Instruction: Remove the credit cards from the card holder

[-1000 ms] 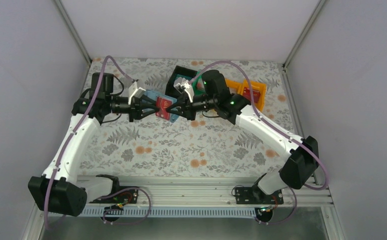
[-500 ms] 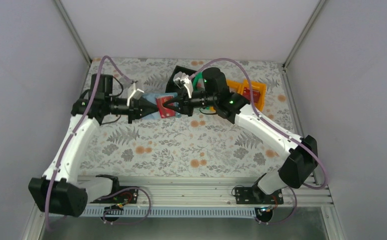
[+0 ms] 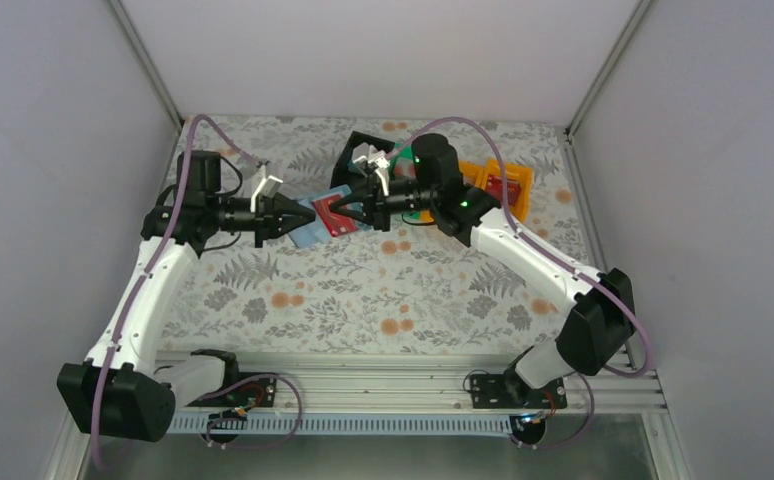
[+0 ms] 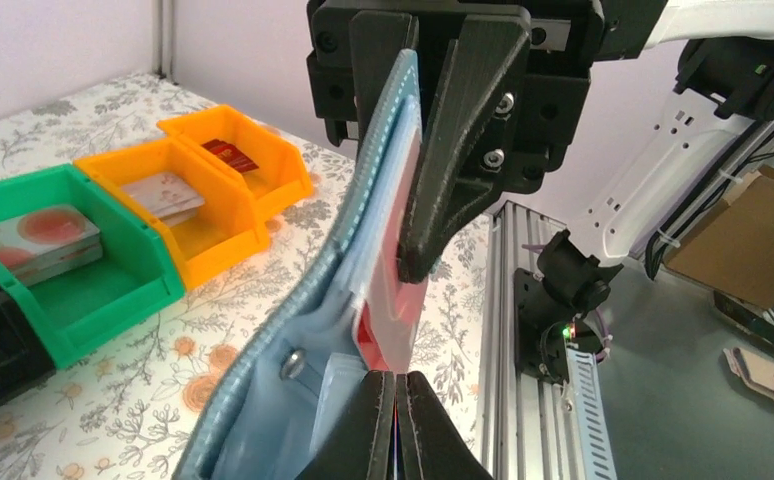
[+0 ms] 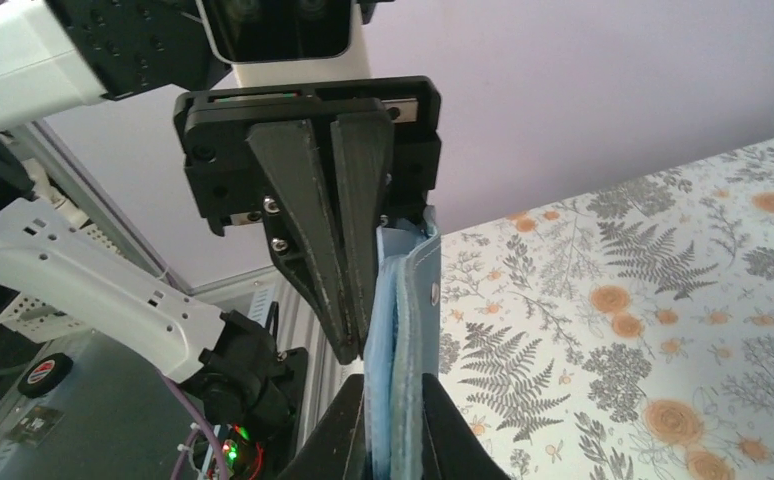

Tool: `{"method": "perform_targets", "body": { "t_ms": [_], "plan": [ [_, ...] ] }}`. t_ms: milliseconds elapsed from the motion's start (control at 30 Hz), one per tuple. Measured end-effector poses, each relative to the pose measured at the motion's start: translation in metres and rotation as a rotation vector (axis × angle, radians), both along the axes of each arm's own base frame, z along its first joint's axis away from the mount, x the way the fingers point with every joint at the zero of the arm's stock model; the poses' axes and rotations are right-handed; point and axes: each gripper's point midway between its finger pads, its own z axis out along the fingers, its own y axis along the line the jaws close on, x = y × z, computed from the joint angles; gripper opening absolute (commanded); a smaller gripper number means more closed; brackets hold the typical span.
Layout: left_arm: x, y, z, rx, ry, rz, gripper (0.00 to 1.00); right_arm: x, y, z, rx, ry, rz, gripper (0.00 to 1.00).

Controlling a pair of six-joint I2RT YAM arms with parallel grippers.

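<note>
right gripper (image 5: 395,425) clamps the card holder (image 5: 409,300) by its right end, red card (image 4: 375,336) inside; left gripper (image 4: 398,405) is pinched fully closed at its left edge.

A soft blue-teal bifold card holder (image 3: 306,224) is held above the fern-printed table (image 3: 363,290), between the left gripper (image 3: 296,215) on its left and the right gripper (image 3: 335,212) on its right. Behind and rightward, a black plastic bin (image 3: 353,150), a green plastic bin (image 3: 403,157) and two orange plastic bins (image 3: 513,182) are ranged in a row, flat cards (image 4: 38,235) lying in the last three.
</note>
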Motion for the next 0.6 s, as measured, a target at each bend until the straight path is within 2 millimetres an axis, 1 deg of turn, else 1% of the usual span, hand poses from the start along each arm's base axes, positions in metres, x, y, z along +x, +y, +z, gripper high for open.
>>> {"method": "perform_targets", "body": {
  "t_ms": [33,167,267,333,467,500,533,600],
  "plan": [
    [0.000,0.000,0.001,-0.003,-0.004,-0.002,0.03,-0.001,0.000,0.001,0.003,-0.002,0.009,0.04],
    [0.001,-0.001,0.005,-0.015,-0.021,-0.008,0.20,-0.006,0.000,0.004,0.023,0.005,0.043,0.04],
    [0.003,-0.003,0.005,-0.022,-0.002,-0.010,0.28,-0.006,0.001,0.006,0.032,0.016,0.045,0.04],
    [0.004,-0.004,0.005,-0.024,0.009,-0.010,0.30,-0.004,0.002,0.006,0.033,0.021,0.036,0.04],
    [0.005,-0.006,0.005,-0.032,0.022,-0.016,0.38,-0.003,0.004,0.007,0.034,0.016,0.026,0.04],
    [0.004,-0.007,0.006,-0.035,0.024,-0.023,0.38,-0.002,0.004,0.007,0.036,0.014,0.025,0.04],
    [0.003,-0.009,0.006,-0.036,0.024,-0.034,0.38,-0.002,0.004,0.007,0.036,0.013,0.024,0.04],
    [0.004,-0.014,0.005,-0.030,0.040,-0.055,0.32,-0.001,0.003,0.007,0.036,0.011,0.021,0.04]
  ]
}}
